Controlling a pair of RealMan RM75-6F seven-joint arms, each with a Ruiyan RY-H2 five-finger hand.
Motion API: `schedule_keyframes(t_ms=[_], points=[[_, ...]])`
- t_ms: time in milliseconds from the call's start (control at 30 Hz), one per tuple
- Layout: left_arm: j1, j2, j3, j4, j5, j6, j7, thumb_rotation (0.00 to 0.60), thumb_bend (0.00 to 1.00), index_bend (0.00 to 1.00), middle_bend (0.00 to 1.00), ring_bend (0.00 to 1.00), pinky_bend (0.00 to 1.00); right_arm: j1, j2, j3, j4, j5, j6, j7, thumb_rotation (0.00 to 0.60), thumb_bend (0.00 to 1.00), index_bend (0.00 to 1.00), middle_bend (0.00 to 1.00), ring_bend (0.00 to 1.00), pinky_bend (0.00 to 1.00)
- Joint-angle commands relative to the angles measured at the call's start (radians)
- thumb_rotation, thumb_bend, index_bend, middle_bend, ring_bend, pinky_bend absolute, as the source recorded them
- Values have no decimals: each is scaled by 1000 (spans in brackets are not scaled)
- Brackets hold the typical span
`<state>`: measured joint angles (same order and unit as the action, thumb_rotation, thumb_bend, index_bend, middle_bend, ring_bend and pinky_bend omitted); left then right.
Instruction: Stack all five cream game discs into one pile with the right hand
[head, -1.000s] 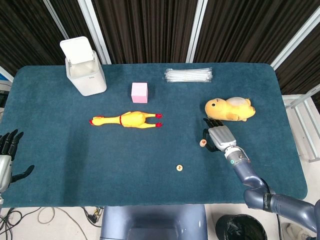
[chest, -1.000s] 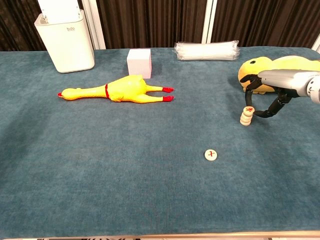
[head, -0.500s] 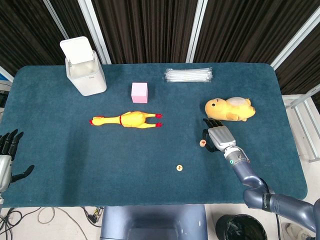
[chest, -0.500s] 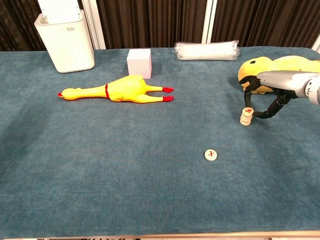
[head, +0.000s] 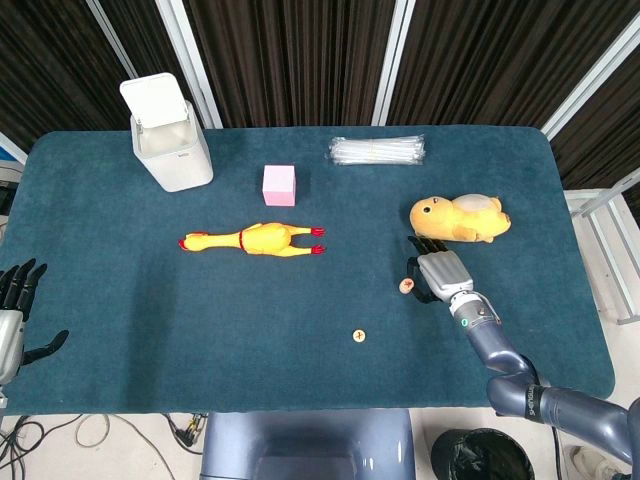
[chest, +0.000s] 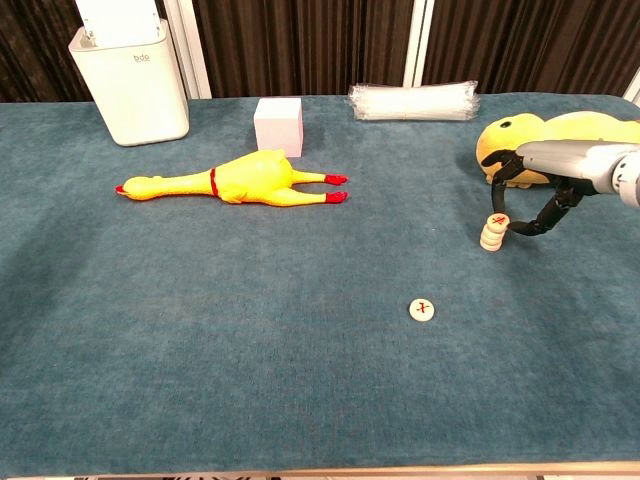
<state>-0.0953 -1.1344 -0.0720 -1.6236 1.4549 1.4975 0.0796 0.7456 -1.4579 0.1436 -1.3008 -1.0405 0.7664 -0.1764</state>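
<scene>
One cream disc (chest: 423, 310) lies alone on the table (chest: 250, 350), well apart from the pile (chest: 492, 234). The right hand (chest: 540, 190) sits beside the pile, fingers curled, apparently steadying the top disc; contact is unclear.

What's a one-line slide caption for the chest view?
Right hand at a pile of cream discs on the blue table; one cream disc lies apart.
</scene>
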Motion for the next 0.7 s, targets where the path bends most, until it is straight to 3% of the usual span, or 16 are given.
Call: schedule_keyframes(t_ms=[33,700], points=[[0,0,0,0,0,0,1,600,169,49,0,0,66,0,0,0,1,-1,0,-1,600,469,546,0,0,86],[0,0,0,0,1,0,0,600,169,49,0,0,66,2,-6,3,5,-1,1,-5,600,469,483,0,0,86]])
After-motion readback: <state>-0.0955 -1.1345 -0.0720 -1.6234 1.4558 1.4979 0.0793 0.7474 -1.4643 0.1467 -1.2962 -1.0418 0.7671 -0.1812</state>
